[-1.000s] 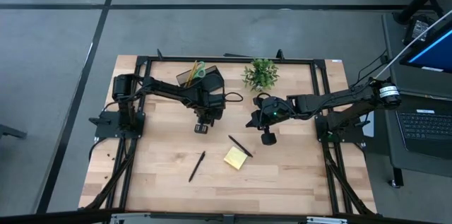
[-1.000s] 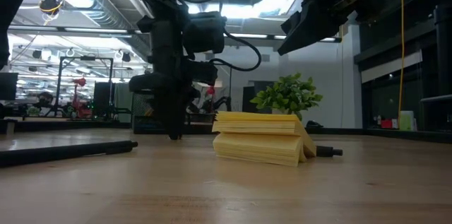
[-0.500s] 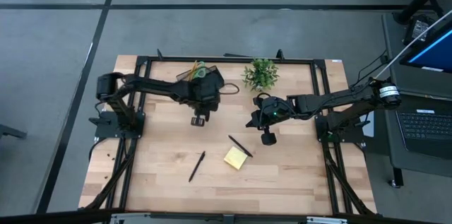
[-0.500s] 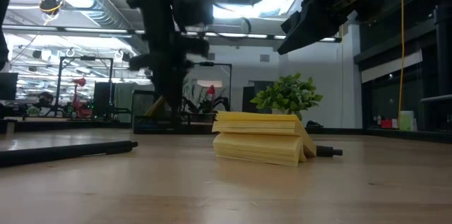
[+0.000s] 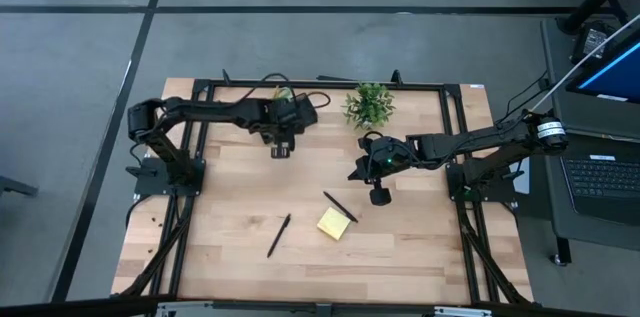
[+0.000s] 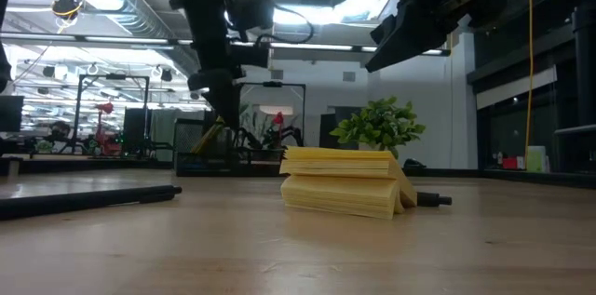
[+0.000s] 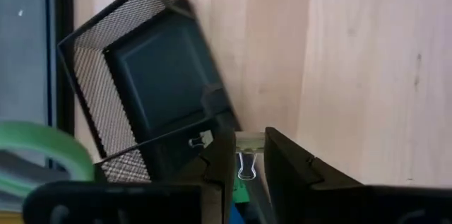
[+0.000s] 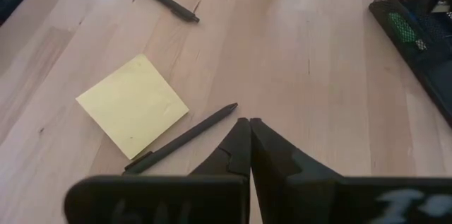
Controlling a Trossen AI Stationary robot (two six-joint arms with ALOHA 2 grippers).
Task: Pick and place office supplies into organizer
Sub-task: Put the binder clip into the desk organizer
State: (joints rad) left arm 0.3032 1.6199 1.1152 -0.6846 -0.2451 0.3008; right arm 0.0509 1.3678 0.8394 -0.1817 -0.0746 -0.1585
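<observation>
The left gripper is at about 11 o'clock on the table, just at the near edge of the organizer. Its fingers stand a narrow way apart, and between them sits a small silver binder clip, held at the tips. In its wrist view the clip hangs just beside one empty mesh-walled compartment of the organizer; a green scissors handle shows at the other side of that box. From above, the scissors and a pencil stand in the organizer at 12 o'clock. The plant sits at about 1 o'clock, near the back rail. The right gripper hangs above the table near the centre, fingers pressed together with nothing between them. Below it in its wrist view lie the yellow pad and a black pen, the pen just beside the pad. A second pen lies at 7 o'clock, well apart from the pad. In the low view the pad sits in front of the plant.
</observation>
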